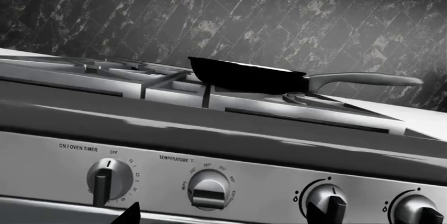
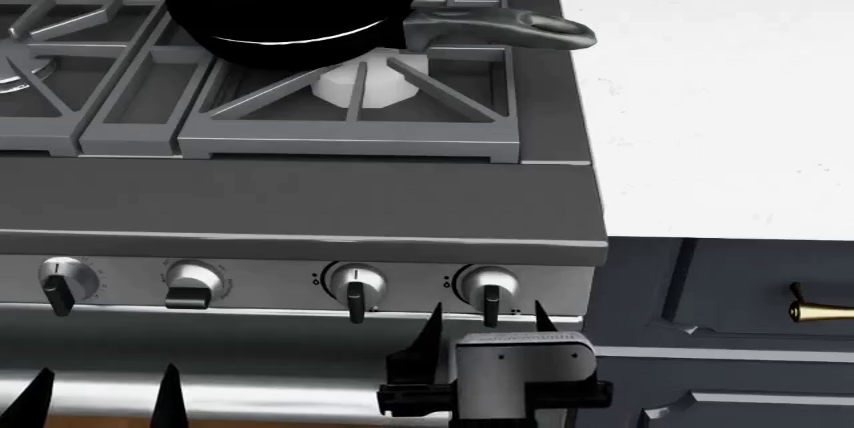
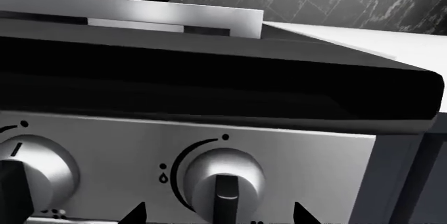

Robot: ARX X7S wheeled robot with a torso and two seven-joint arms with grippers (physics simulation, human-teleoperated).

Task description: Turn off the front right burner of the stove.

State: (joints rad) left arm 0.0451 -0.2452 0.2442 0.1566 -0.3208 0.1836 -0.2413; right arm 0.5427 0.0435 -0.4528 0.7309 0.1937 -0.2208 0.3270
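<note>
black pan overhangs front right burner

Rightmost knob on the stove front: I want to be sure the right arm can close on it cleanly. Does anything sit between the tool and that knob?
Nothing visible does. The right tool is open just in front of the rightmost knob, its two fingertips flanking the knob's black pointer in the right wrist view, with only open space between.
</note>
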